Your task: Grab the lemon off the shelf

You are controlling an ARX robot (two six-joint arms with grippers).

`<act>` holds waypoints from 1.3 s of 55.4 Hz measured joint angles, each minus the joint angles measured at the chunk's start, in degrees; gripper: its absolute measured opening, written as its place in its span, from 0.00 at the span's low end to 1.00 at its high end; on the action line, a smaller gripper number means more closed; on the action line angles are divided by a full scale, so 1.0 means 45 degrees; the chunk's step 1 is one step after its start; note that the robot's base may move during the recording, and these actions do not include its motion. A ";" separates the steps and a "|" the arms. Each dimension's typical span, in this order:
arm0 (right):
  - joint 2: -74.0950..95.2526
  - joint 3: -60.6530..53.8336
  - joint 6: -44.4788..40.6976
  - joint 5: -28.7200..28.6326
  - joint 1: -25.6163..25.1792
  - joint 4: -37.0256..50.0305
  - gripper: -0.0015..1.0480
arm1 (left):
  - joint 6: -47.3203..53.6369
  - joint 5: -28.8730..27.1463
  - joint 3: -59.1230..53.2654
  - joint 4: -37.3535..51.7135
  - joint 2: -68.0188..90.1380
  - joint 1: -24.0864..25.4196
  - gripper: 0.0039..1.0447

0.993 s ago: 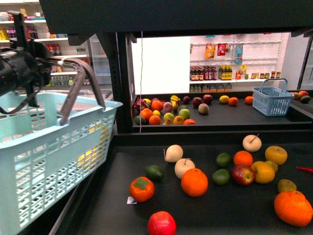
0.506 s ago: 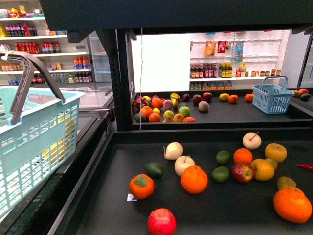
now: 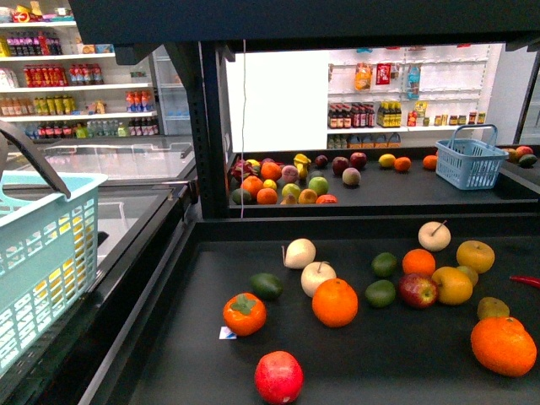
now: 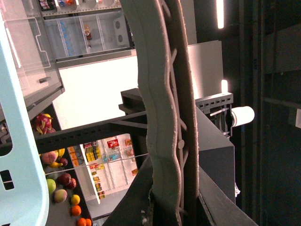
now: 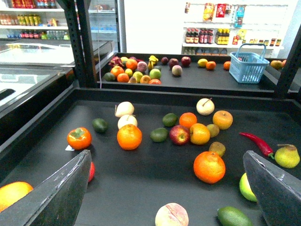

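Right hand [image 5: 167, 155] is seen spread wide and empty, its grey fingers [image 5: 61, 193] low over the near tray of the shelf [image 3: 202, 354]. The left hand itself is not seen: the left wrist view is filled by the grey basket handle [image 4: 176, 94], which the hand is gripping. The pale-blue basket [image 3: 42, 253] is held up at far left, off the shelf. The lemon is not identified with certainty. The closest match is the yellow fruit [image 3: 453, 285] on the right part of the near tray. It is crowded: a red apple [image 3: 418, 289] is pressed against its left side, a small orange [image 3: 418, 262] sits just behind that, and a second yellow fruit [image 3: 475, 256] lies just behind it to the right. Two limes [image 3: 380, 293] are found further left, and a large orange [image 3: 504, 345] sits nearer the front edge. A red chili [image 3: 525, 280] is seen at the right rim. Mid-tray are a big orange [image 3: 335, 302], a persimmon [image 3: 244, 313] and a pomegranate [image 3: 278, 377], well apart from the yellow fruit. A blue basket [image 3: 471, 163] is set on the back tray.
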 joint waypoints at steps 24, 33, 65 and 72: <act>-0.0005 0.0000 0.0000 -0.0005 0.0000 0.0000 0.93 | -0.0525 -0.0267 -0.0214 0.0515 0.0408 0.0015 0.27; -0.0005 0.0000 0.0000 0.0000 0.0000 0.0000 0.93 | -0.0520 -0.0262 -0.0223 0.0534 0.0408 0.0015 0.54; -0.0010 0.0000 0.0000 0.0000 0.0000 0.0000 0.93 | 0.1938 -0.0053 -0.1005 -0.6212 -0.2875 0.0296 0.92; -0.0010 0.0000 0.0000 0.0000 0.0000 0.0000 0.93 | 0.3633 -0.0908 -0.1039 -0.9748 -0.4250 0.0204 0.92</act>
